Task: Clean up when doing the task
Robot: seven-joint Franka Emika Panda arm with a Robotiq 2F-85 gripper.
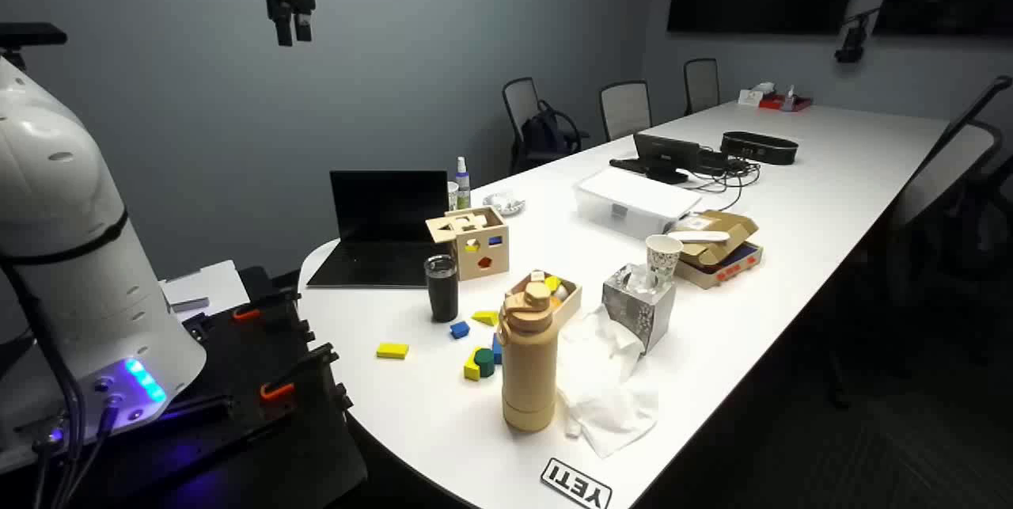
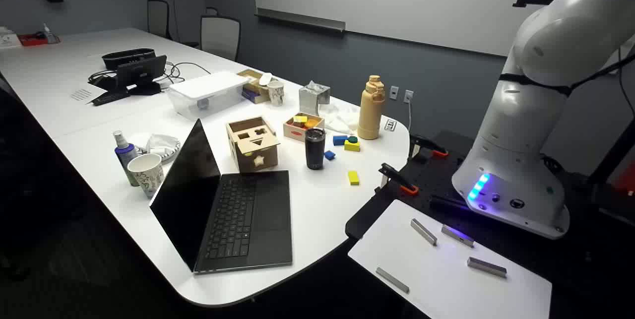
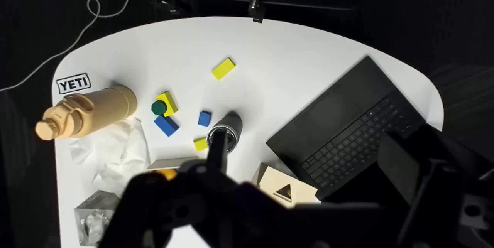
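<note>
My gripper point(image 1: 293, 30) is high above the table, open and empty; its spread fingers also show in the wrist view point(image 3: 308, 159). Loose blocks lie on the white table: a yellow block point(image 3: 223, 69) alone, a small blue block point(image 3: 204, 118), a yellow wedge point(image 1: 485, 317) and a cluster with a green block point(image 3: 158, 107), a blue block point(image 3: 166, 125) and a yellow block point(image 2: 351, 146). A wooden shape-sorter box point(image 2: 255, 158) stands beside the laptop, its lid askew, with blocks inside. A small wooden tray point(image 2: 293, 132) holds several blocks. Crumpled white tissues point(image 1: 609, 414) lie beside the bottle.
A black tumbler point(image 2: 315, 149) stands among the blocks. A tan bottle point(image 1: 529, 366) stands near the table edge. An open laptop point(image 2: 248, 224), tissue box point(image 1: 639, 307), paper cups point(image 1: 663, 254), spray bottle point(image 2: 126, 155), clear bin point(image 2: 208, 93) and cardboard box point(image 1: 724, 236) are also on the table.
</note>
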